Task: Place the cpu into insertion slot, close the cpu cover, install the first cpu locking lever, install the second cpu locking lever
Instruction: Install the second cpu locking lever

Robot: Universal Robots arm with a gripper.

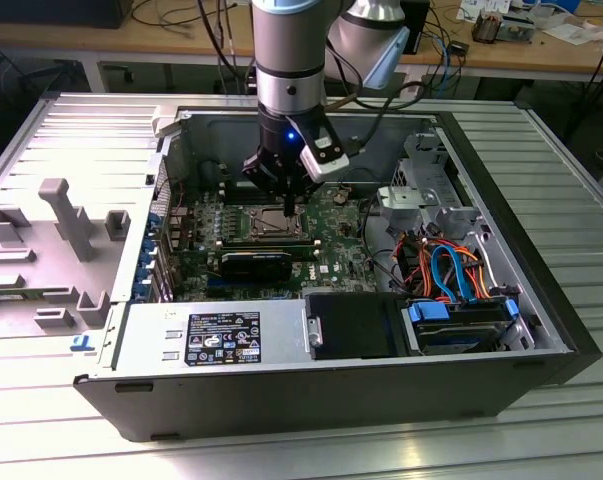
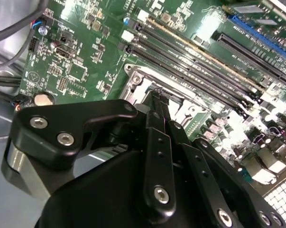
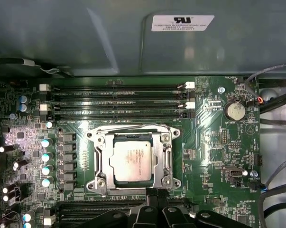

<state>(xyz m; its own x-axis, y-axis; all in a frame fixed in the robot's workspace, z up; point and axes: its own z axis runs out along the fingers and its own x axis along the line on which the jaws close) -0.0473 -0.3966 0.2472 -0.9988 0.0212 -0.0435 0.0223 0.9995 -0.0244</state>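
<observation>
1. In the exterior view, an open computer case (image 1: 541, 330) lies on a ribbed metal table (image 1: 541, 150). The arm (image 1: 289, 60) reaches down into the case from above. The gripper (image 1: 286, 212) points down at the socket (image 1: 266, 222) on the green board (image 1: 331, 245). Its tips are right at the socket. A silver panel (image 1: 216, 335) with a label sits at the near side of the case. Orange and blue cables (image 1: 451, 275) lie at the exterior view's right. A grey plastic holder (image 1: 66, 220) lies on the table at the exterior view's left.

2. In the second wrist view, the black gripper (image 2: 157, 97) is big and close. Its two fingers (image 2: 158, 142) lie side by side with almost no gap at the tips. The jaws look closed, and I see nothing held in them, but the tips are dark and hard to see. The tips sit at the edge of the socket (image 2: 138, 80). Long black memory slots (image 2: 195, 61) run past it.

3. In the first wrist view, the cpu (image 3: 134, 160) lies flat in the socket. The cover (image 3: 103, 159) lies down flat around the cpu like a frame. The gripper (image 3: 151, 192) tips are just beside the cover's edge. I cannot tell if they touch it. A round coin battery (image 3: 235, 111) sits on the board (image 3: 209, 156), well apart from the socket.
</observation>
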